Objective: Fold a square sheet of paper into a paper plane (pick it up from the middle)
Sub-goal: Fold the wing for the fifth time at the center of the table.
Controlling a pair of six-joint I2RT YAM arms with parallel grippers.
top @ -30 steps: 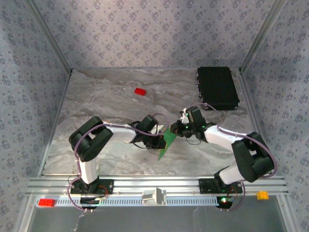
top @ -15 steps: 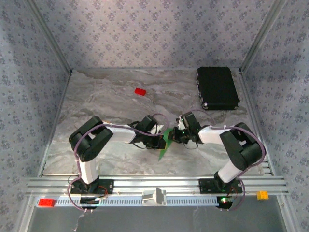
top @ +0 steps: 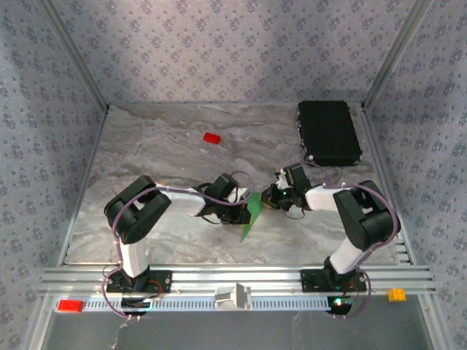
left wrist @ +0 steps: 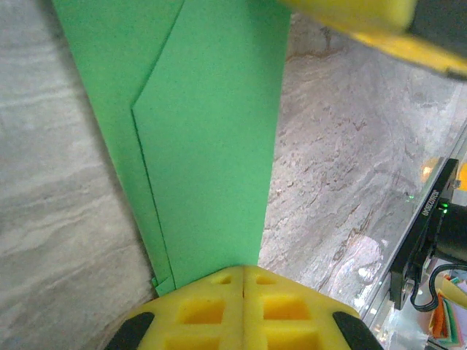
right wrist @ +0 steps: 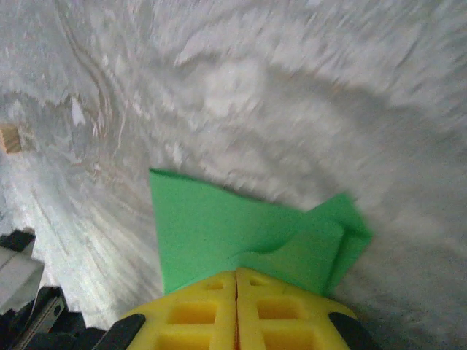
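Observation:
The green paper plane (top: 250, 212), a slim folded dart, lies on the marble table between both arms, its sharp tip pointing toward the near edge. My left gripper (top: 243, 207) is shut on it from the left. In the left wrist view its yellow pads (left wrist: 243, 271) meet on the long folded paper plane (left wrist: 211, 131). My right gripper (top: 268, 203) is shut over the plane's far end from the right. The right wrist view has the shut pads (right wrist: 236, 275) over a creased flap of the paper plane (right wrist: 219, 226).
A small red block (top: 211, 138) lies at the back centre-left. A black rectangular case (top: 328, 131) sits in the back right corner. Patterned walls close in the table on three sides, and a metal rail (top: 233, 281) runs along the near edge.
The right arm's elbow has drawn in toward its base and the forearm has swung, while its gripper stays on the paper. The left arm and the paper have barely moved.

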